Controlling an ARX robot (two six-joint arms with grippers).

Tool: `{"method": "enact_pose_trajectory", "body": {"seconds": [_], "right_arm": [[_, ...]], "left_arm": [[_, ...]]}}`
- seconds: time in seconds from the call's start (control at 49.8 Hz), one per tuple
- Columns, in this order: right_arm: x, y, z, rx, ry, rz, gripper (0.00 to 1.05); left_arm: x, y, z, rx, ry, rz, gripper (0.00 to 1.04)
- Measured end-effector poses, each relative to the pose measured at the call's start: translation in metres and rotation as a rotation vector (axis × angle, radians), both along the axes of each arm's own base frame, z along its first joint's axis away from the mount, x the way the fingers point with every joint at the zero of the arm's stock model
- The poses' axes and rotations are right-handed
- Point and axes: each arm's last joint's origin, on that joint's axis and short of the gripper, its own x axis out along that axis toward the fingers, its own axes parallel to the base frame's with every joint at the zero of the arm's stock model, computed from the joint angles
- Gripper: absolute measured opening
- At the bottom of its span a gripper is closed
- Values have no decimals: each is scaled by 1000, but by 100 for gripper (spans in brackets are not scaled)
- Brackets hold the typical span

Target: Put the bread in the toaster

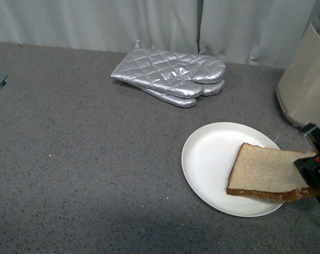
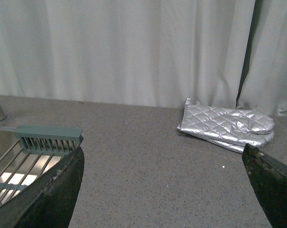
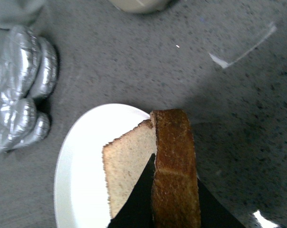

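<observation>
**Holding the slice, with the toaster not yet reached**

Gripping is done, as I judge it; the carrying and the putting in are left. The right gripper [image 1: 312, 161] is clamped on the bread [image 1: 266, 172] at its crust side. In the right wrist view the two black fingers [image 3: 142, 194] press on both faces of the slice. The bread hangs over the right part of the white plate [image 1: 213, 153], tilted. I cannot tell if its low corner touches the plate. The toaster [image 1: 305, 84] stands behind and to the right, near the plate but apart from it. Only part of it is visible, and no slot can be seen.

The left gripper [image 2: 162, 156] has its fingers wide apart, with nothing between them.

The bread is light tan with a fine porous crumb and a darker, rough brown crust. The plate is round, smooth and matte. The toaster is beige with rounded corners and a darker rim at the base. Two silver quilted oven mitts [image 1: 170, 76] lie stacked behind the plate. The countertop [image 1: 70, 159] is grey and speckled, like stone.
</observation>
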Motion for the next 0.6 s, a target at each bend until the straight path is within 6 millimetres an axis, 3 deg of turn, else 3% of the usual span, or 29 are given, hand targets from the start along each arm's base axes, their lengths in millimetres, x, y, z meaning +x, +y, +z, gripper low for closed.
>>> {"method": "enact_pose_trajectory", "body": {"seconds": [0.04, 0.221, 0.321, 0.441, 0.502, 0.602], "right_arm": [[4, 1, 11, 6, -23, 0, 3], [23, 10, 75, 38, -163, 13, 2], [38, 8, 129, 43, -297, -34, 2], [58, -12, 191, -16, -439, -215, 2], [69, -23, 204, -52, -452, -305, 2], [81, -38, 205, -113, -418, -431, 2]], "left_arm": [[0, 0, 0, 0, 0, 0, 98], [0, 0, 0, 0, 0, 0, 98], [0, 0, 0, 0, 0, 0, 98], [0, 0, 0, 0, 0, 0, 98], [0, 0, 0, 0, 0, 0, 98], [0, 0, 0, 0, 0, 0, 98]]}}
